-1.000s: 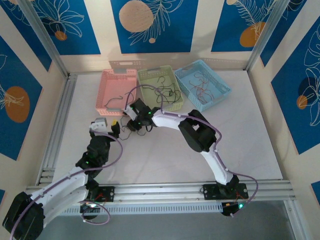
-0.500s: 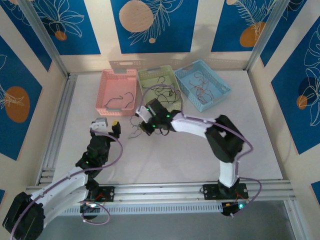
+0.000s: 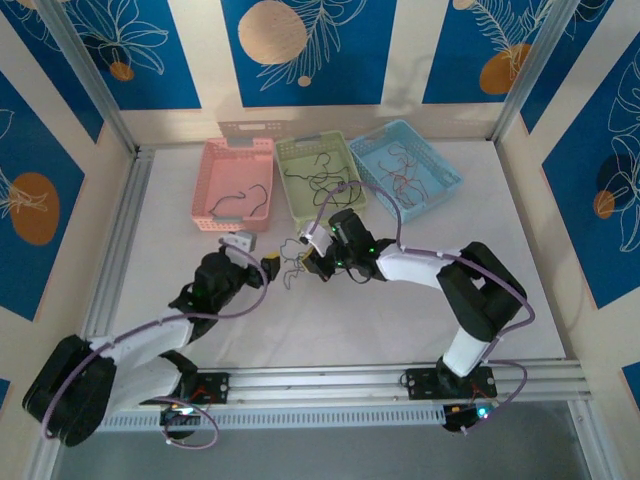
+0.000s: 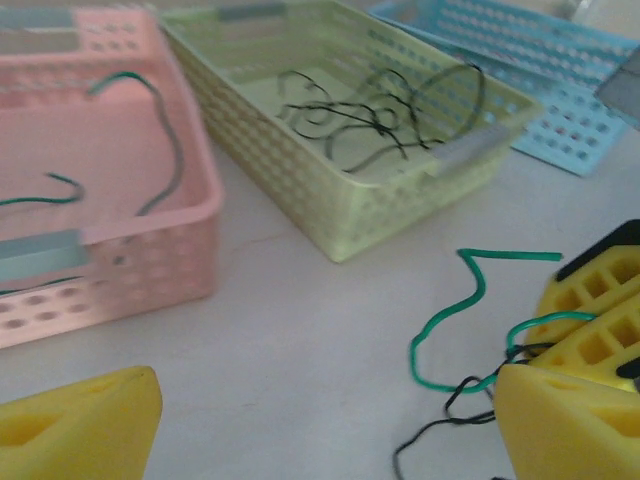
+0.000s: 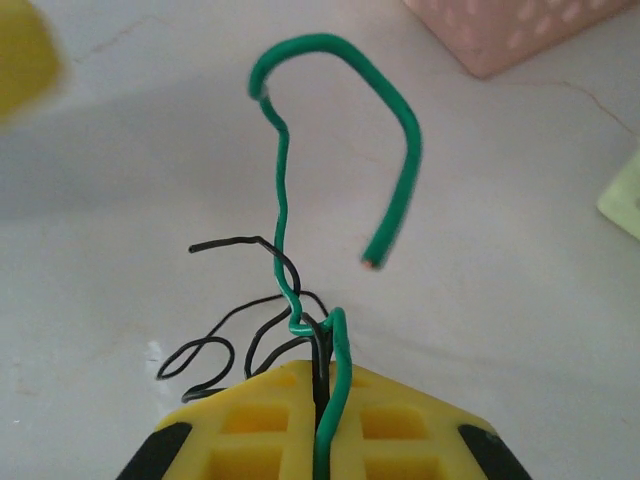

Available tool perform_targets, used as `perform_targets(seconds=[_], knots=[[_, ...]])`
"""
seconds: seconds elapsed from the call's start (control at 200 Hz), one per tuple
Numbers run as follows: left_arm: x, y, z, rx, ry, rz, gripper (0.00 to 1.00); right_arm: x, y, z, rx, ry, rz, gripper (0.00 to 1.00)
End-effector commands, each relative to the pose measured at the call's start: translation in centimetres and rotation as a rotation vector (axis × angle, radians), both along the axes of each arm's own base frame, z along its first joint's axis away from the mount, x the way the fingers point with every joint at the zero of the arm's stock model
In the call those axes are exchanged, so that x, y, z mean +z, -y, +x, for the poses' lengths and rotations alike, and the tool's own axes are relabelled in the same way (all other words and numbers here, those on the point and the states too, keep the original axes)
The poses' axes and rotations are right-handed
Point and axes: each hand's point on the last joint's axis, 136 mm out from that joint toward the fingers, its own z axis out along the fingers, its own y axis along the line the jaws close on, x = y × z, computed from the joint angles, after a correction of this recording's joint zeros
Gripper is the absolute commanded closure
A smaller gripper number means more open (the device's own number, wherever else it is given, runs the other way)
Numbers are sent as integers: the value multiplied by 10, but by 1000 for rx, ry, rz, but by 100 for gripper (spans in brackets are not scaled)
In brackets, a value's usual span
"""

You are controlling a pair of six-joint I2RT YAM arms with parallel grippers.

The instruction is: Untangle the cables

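Three perforated baskets stand in a row along the 12 o'clock side of the white table (image 3: 530, 290). The pink basket (image 3: 203, 190), at 11 o'clock from the grippers, holds a couple of curved dark green cables (image 4: 165, 150). Just beside it, at 12 o'clock, the pale green basket (image 3: 287, 185) holds a loose heap of black cables (image 4: 370, 120). The blue basket (image 3: 445, 170), at 1 o'clock, holds thin reddish cables (image 3: 400, 180); how many there are cannot be told.

The tangle (image 3: 288, 268) is held up above the bare table at 6 o'clock from the pale green basket, between the two grippers. The right gripper (image 5: 322, 385) has its yellow fingers pressed together on a green cable (image 5: 283, 190) and a black cable (image 5: 225, 345), which twist round each other right at the fingertips. In the right wrist view the green cable climbs toward 12 o'clock, arches over toward 3 o'clock and ends in a cut tip. The black cable loops out toward 9 o'clock.

The left gripper (image 4: 325, 395), at 9 o'clock from the right one in the top view, has its fingers wide apart with bare table between them. The tangle sits just beside its 3 o'clock finger; whether they touch I cannot tell
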Motion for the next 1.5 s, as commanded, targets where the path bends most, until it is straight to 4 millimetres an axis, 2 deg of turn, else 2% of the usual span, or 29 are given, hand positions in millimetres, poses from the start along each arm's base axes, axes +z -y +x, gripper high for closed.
perform_targets(seconds=[0.0,0.195,0.34,0.45,0.54,0.65,0.755,0.82,0.9,0.975,1.215,1.336,1.496], knots=[[11,20,0,-107,-9,-23,15,29,-11,-11,83,55,91,99],[11,10,4,-48,0,-17,15,26,-15,-20,121,43,84,100],[9,15,4,-73,-11,-14,17,27,-19,-30,167,44,95,100],[8,18,3,-92,-15,-15,27,26,-22,-36,188,41,98,100],[8,21,3,-107,-19,-16,41,27,-23,-38,203,41,102,100],[6,24,3,-122,-24,-13,47,24,-25,-42,217,35,97,100],[6,26,2,-134,-26,-15,50,22,-26,-44,227,37,89,100],[7,27,2,-140,-24,-14,55,21,-26,-45,230,40,84,100],[7,26,2,-134,-22,-13,67,21,-27,-44,229,47,80,100],[7,22,3,-113,-19,-11,80,20,-27,-43,223,53,74,100],[13,-1,8,22,10,-15,100,18,-26,-35,177,119,37,100],[20,-19,9,119,52,-59,100,21,-23,-26,125,182,30,100],[25,-38,9,214,63,-250,100,34,-22,-23,91,259,69,100]])
